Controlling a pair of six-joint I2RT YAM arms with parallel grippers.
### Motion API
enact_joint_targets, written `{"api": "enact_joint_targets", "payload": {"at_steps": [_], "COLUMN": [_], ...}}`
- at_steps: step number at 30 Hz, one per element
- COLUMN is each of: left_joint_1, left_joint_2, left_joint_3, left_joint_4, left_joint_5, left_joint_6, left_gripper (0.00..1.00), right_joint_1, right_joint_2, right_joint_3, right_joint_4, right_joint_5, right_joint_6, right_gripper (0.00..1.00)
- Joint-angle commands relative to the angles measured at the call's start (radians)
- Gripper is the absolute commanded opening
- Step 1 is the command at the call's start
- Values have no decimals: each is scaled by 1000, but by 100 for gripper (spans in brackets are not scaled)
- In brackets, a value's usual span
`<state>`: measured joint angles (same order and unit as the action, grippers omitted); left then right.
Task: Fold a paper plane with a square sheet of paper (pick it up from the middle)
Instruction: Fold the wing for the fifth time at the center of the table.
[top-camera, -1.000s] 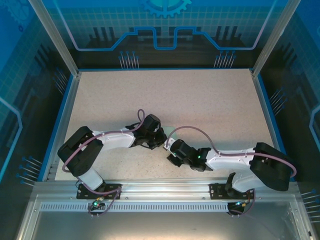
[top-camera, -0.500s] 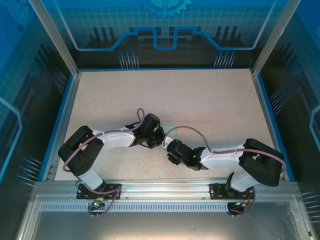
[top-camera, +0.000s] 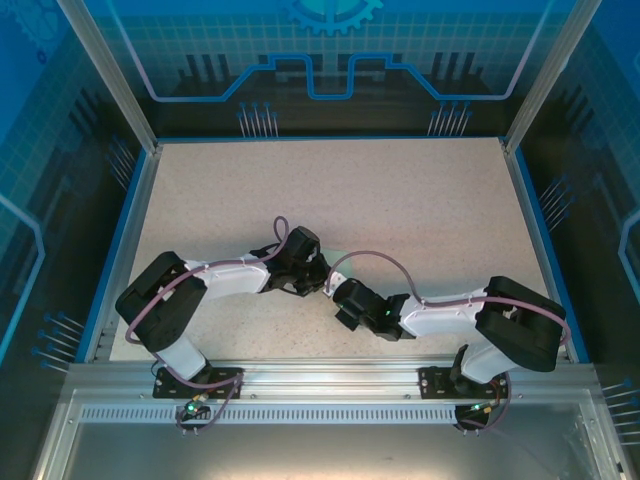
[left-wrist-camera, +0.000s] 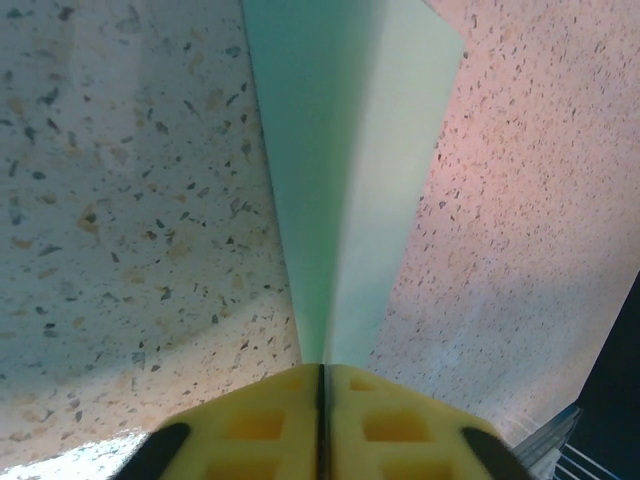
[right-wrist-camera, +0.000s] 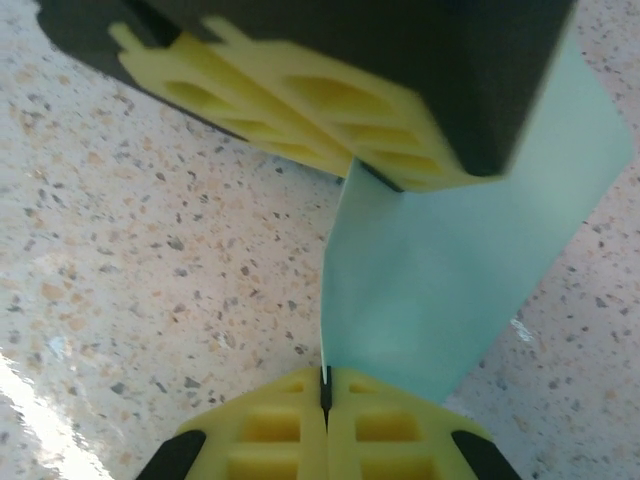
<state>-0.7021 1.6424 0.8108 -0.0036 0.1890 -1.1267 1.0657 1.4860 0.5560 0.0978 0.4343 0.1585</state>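
In the left wrist view, cut off by the top edge: the far end of the thin pale mint-green folded paper (left-wrist-camera: 350, 170). Cut off by the bottom edge: the ribbed yellow plastic fingers (left-wrist-camera: 250, 425) of the left gripper (left-wrist-camera: 321, 368), with the paper's near end lost in the seam between them. In the right wrist view, clipped at the bottom: the right gripper (right-wrist-camera: 325, 372). Hidden behind the left gripper's black body, itself cropped by the top edge: the paper's upper part. From above, partly hidden by the two dark wrists: the paper, its folds too small to tell.
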Motion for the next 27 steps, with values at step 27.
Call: {"api": "enact_joint_targets", "payload": {"at_steps": [27], "left_joint_1": [3], "left_joint_2": [-171], "left_joint_3": [-64], "left_joint_4": [66], "left_joint_5": [-19], "left_joint_6": [99], "left_gripper": [45], "right_joint_1": [-431], "right_joint_2": [69], "right_joint_3": [-96], "right_joint_4": [332], "right_joint_5": [-781], "right_joint_6": [490], "right_gripper": [0]}}
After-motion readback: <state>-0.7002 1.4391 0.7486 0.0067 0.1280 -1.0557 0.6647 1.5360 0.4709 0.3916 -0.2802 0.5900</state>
